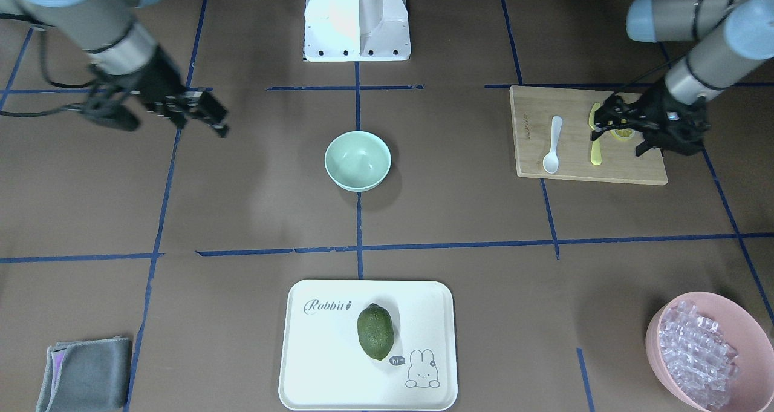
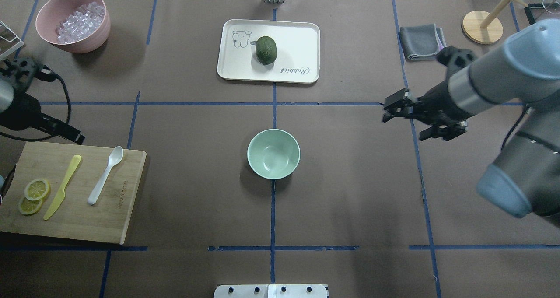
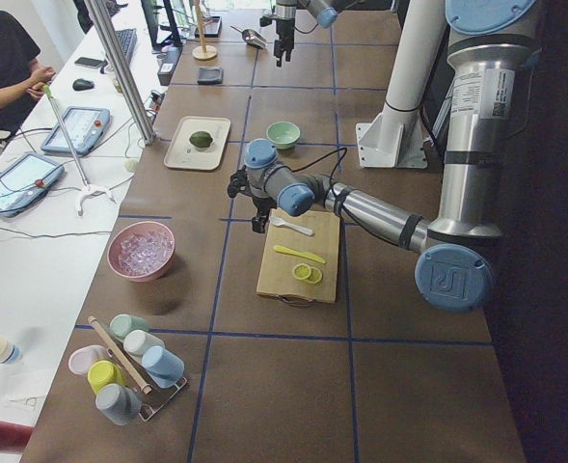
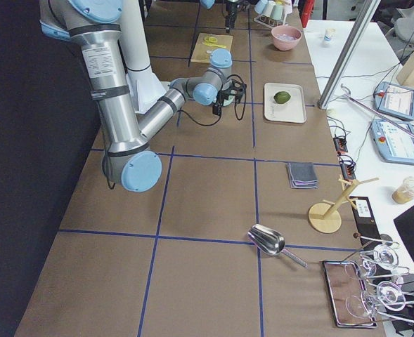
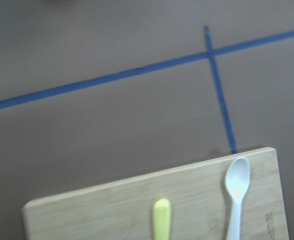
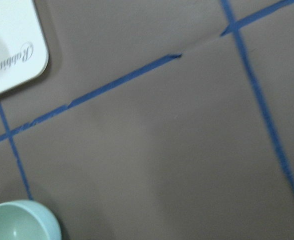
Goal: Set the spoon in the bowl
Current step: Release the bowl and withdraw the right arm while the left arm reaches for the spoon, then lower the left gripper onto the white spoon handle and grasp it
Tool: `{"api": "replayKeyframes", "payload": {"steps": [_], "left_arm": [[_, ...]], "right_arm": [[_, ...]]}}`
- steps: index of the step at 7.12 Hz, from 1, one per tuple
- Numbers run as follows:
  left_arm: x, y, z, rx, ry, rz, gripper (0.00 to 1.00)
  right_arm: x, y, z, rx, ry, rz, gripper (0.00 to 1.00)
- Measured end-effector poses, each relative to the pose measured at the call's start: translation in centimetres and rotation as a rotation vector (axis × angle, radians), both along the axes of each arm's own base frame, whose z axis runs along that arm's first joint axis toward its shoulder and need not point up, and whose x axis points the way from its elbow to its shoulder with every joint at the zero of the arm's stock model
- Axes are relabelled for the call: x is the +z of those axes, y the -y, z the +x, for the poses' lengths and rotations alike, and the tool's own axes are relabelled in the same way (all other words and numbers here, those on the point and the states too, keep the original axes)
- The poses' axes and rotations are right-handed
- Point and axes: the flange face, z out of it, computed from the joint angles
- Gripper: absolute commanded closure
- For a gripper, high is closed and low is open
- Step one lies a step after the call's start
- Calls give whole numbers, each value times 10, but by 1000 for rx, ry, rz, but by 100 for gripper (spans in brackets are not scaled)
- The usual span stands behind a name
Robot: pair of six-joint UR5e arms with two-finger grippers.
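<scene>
Nearest the front-facing camera, at lower centre of the frame, sits a white tray [image 1: 314, 369] carrying a green fruit [image 1: 375, 331]. Disregard both.

1. Locate the spoon [image 1: 552, 146]. It lies flat on the cutting board [image 1: 580, 171] at upper right, just beside and roughly parallel to the yellow knife [image 1: 596, 152]. Nothing holds it.
2. Note its orientation. The long axis runs almost vertically in the frame, scoop end toward the bottom edge and handle toward the top. The bare handle probably offers the easiest grip.
3. Check the left gripper [image 1: 617, 140]. It hangs over the board's right part, above the lemon slices [image 1: 621, 134]. Its jaws appear spread wide and empty, and it sits on the knife's far side from the spoon.
4. Check the right gripper [image 2: 404, 123]. It is spread wide, empty, and well apart from the work.
5. Confirm the bowl [image 1: 357, 160]. It stands upright and empty at mid-frame, probably placed within reach of either arm.
</scene>
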Motion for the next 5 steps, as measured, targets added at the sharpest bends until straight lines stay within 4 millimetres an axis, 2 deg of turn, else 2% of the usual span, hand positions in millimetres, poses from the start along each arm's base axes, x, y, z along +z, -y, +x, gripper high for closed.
{"api": "replayKeyframes", "payload": {"steps": [1, 2, 3, 4, 5], "left_arm": [[-1, -12, 29, 14, 28, 29, 0], [2, -20, 45, 26, 49, 42, 4], [6, -28, 58, 44, 64, 47, 9], [9, -35, 69, 63, 73, 50, 14], [12, -39, 77, 78, 78, 48, 19]], "right_arm": [[43, 3, 66, -19, -19, 34, 0], [89, -5, 118, -55, -59, 93, 0], [126, -17, 154, -91, -98, 147, 0], [146, -25, 173, -116, -121, 175, 0], [157, -29, 180, -126, -133, 182, 0]]}}
